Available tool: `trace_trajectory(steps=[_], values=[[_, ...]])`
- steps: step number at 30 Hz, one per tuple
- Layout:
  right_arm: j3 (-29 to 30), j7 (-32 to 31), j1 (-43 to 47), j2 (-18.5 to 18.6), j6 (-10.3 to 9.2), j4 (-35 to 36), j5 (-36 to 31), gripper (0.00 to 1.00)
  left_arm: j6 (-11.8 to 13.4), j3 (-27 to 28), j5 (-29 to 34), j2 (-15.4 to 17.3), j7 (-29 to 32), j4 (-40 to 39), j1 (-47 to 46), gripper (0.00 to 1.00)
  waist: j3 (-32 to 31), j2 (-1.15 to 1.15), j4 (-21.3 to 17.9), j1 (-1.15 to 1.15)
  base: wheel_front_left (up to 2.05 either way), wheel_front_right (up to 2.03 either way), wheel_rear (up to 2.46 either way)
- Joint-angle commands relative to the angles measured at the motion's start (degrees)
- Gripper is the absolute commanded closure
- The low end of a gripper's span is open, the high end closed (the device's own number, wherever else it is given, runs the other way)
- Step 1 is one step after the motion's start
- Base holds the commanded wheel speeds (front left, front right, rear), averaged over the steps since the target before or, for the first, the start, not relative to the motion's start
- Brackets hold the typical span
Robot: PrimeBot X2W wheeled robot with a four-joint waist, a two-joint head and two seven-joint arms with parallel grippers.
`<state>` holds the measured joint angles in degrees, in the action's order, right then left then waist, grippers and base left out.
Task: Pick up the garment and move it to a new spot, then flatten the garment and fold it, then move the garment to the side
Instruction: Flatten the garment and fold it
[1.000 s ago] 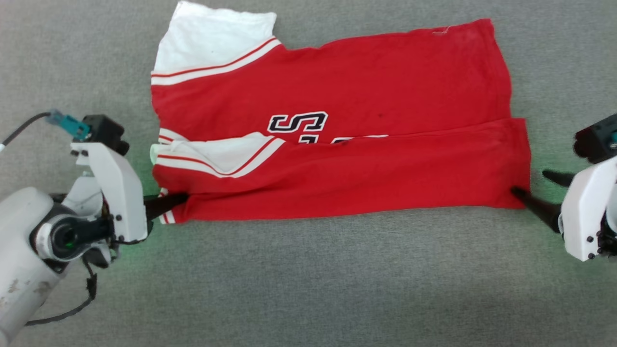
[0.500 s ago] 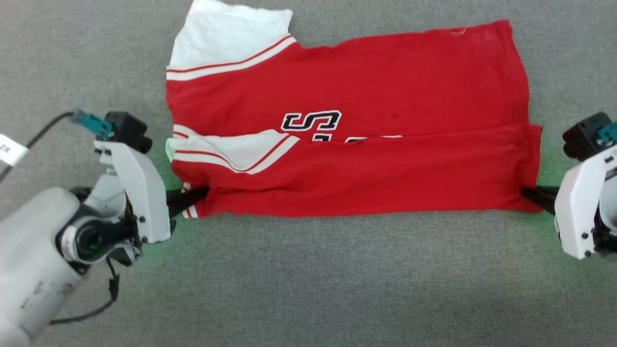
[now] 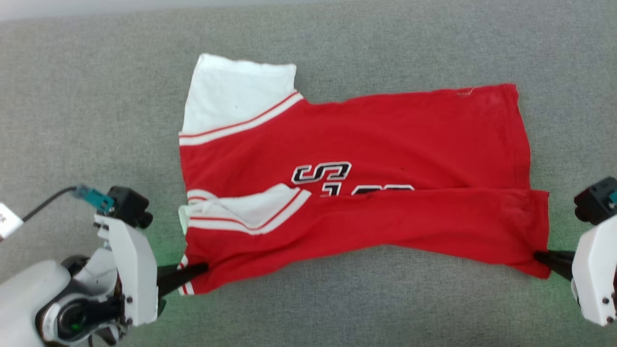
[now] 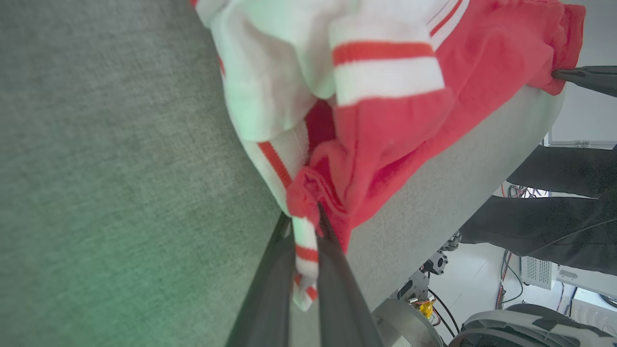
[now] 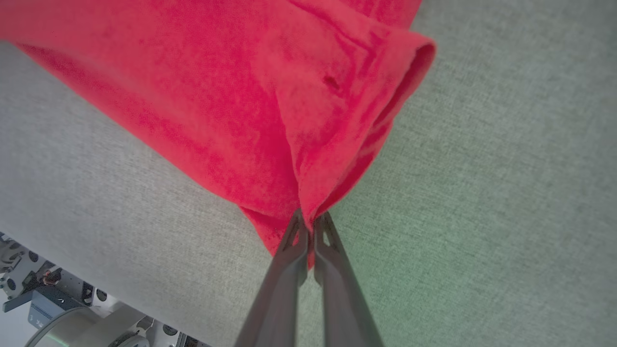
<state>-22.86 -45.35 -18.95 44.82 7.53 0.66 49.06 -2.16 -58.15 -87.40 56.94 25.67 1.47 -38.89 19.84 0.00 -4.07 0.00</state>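
The garment (image 3: 385, 140), a red shirt with white sleeves and black lettering, lies on the grey table with its near long edge folded over toward the middle. My left gripper (image 3: 205, 266) is shut on the garment's near left corner (image 4: 308, 212), pinching red cloth and striped trim. My right gripper (image 3: 539, 257) is shut on the near right corner (image 5: 308, 212). The pinched near edge bows inward between the two grippers.
The grey table (image 3: 337, 313) stretches all round the garment, with its pale far edge (image 3: 72, 9) at the top left. Beyond the table's near edge, the left wrist view shows a person's dark trouser legs (image 4: 544, 212), cables and robot base parts.
My right gripper went from open beside the corner to shut on it. The near edge now bows inward between the grippers. The camera has tilted, so the garment sits lower in view.
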Motion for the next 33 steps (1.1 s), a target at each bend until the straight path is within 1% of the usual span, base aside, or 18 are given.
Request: trace_trajectory(steps=[1,2,3,4,5,6,7,8,10,13,16,18,22,26,28,30,33], values=[[1.36,-0.30,2.13,0.20,-0.09,1.11,-0.47,1.00,0.73,-0.11,-0.58,1.00,-0.32,-1.61,1.20,1.00,-0.24,0.00,0.03,0.00,0.00,0.00,0.00],[2.12,-0.20,2.82,0.01,-0.09,1.80,-0.61,1.00,0.83,-0.10,-0.60,1.49,-0.35,-2.40,1.55,1.00,-0.34,0.00,0.02,0.00,0.00,0.00,0.00],[2.94,0.38,3.19,-0.38,-0.09,2.48,-1.08,0.92,1.16,-0.05,-0.46,1.89,-0.64,-3.10,1.74,1.00,-0.43,0.00,-0.05,0.00,0.00,0.00,0.00],[2.94,0.38,3.19,-0.38,-0.09,2.48,-1.08,0.92,1.16,-0.05,-0.46,1.89,-0.64,-3.10,1.74,1.00,-0.43,0.00,-0.05,0.00,0.00,0.00,0.00],[4.06,1.15,3.62,-1.02,-0.09,2.80,-1.56,0.59,1.28,0.02,-0.20,2.08,-0.92,-3.51,1.91,1.00,-0.61,0.00,-0.06,0.00,0.00,0.00,0.00],[4.93,1.69,4.32,-1.55,-0.09,3.04,-2.31,0.22,1.45,0.08,0.13,2.21,-1.41,-3.85,2.14,0.75,-0.81,0.00,-0.05,0.00,0.00,0.00,0.00],[5.55,2.24,4.94,-2.01,-0.09,3.37,-2.83,0.00,1.75,0.19,0.46,2.34,-1.99,-3.99,2.23,0.50,-0.99,0.00,-0.02,0.00,0.00,0.00,0.00],[6.31,2.98,5.27,-2.62,-0.09,3.82,-3.18,0.00,2.06,0.45,0.51,2.38,-2.67,-4.10,2.31,0.01,-1.11,0.00,0.04,0.00,0.00,0.00,0.00],[9.12,4.53,6.18,-3.89,-0.09,4.40,-3.53,0.00,2.46,1.26,0.47,2.71,-4.28,-4.57,2.48,0.00,-1.42,0.00,0.15,0.00,0.00,0.00,0.00],[12.95,8.25,7.73,-5.10,-0.09,6.26,-5.62,0.00,3.18,2.92,0.99,4.02,-7.48,-5.46,2.51,0.00,-1.52,0.00,0.19,0.00,0.00,0.00,0.00],[16.73,15.33,7.51,-7.24,-0.09,7.83,-8.68,0.00,3.84,5.14,2.58,5.09,-11.54,-5.69,1.39,0.00,-1.27,0.00,-0.07,0.00,0.00,0.00,0.00],[18.09,21.47,6.30,-9.16,-0.09,8.39,-11.33,0.00,4.77,6.79,5.11,4.78,-15.54,-4.38,-0.02,0.00,-0.78,0.00,-0.47,0.00,0.00,0.00,0.00],[18.13,33.03,3.66,-13.86,-0.09,6.26,-16.70,0.00,5.46,9.08,9.73,1.30,-23.38,0.16,-2.65,0.00,0.57,0.00,-2.13,0.00,0.00,0.00,0.00],[17.68,42.42,0.53,-19.03,-0.09,2.95,-20.33,0.00,5.67,10.42,14.28,-2.49,-28.26,7.01,-7.26,0.00,2.02,0.00,-4.53,0.00,0.00,0.00,0.00],[17.42,46.07,-1.02,-21.13,-0.09,1.40,-21.57,0.00,5.31,10.84,15.44,-4.73,-28.91,10.86,-10.29,0.00,2.93,0.00,-5.92,0.00,0.00,0.00,0.00],[17.30,48.91,-2.22,-22.91,-0.09,-0.12,-22.48,0.00,4.76,10.61,17.26,-6.30,-28.21,14.99,-14.02,0.00,3.80,0.00,-7.30,0.00,0.00,0.00,0.00],[16.85,51.76,-3.84,-24.85,-0.09,-1.48,-23.13,0.00,4.31,10.23,18.88,-8.42,-25.58,21.57,-19.73,0.00,5.04,0.00,-9.56,0.00,0.00,0.00,0.00]])
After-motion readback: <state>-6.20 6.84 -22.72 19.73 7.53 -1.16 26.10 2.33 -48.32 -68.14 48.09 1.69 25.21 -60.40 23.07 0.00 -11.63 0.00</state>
